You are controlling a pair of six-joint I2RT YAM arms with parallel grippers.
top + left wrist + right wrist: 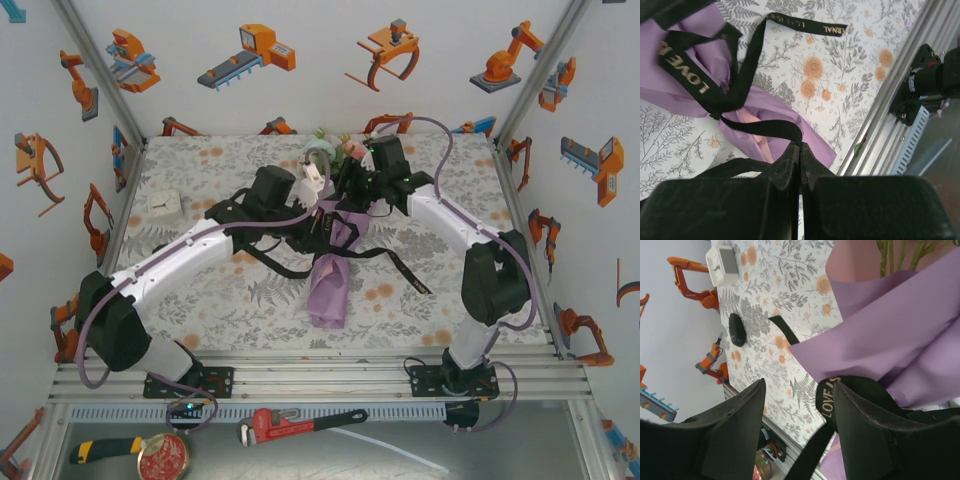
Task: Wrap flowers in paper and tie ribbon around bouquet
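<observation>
At the near edge a red wrench (290,425) is lying below the rail, off the floral cover (400,320). On the cover, the bouquet is lying lengthwise in the middle. The narrow end of its lilac paper (328,288) is pointing toward the arm bases.

Both arms are reaching in over the bouquet's middle. In the left wrist view the left gripper (799,146) is showing its fingers pressed together. A strand of the black ribbon (747,75) is running from a crossing on the paper straight into the fingertips, so this gripper is pinching the ribbon. Other strands with gold lettering are lying across the paper and out onto the cover, and the paper's pink inner side is showing just under the crossing. In the top view, loose ribbon tails are trailing off to both sides of the cone.

In the right wrist view the right gripper (799,387) is standing with its fingers well apart and clamping nothing. A lettered loop of ribbon is sitting in the gap, close against one finger. Whether the two are touching I cannot tell. The paper is rising just beyond the fingertips, with green stems poking out above it.

Farther back, the flowers (350,150) are spreading from the wide end of the paper near the far edge of the cover. A white box (165,203) is sitting well off to the left, with a black disc (737,330) near it.
</observation>
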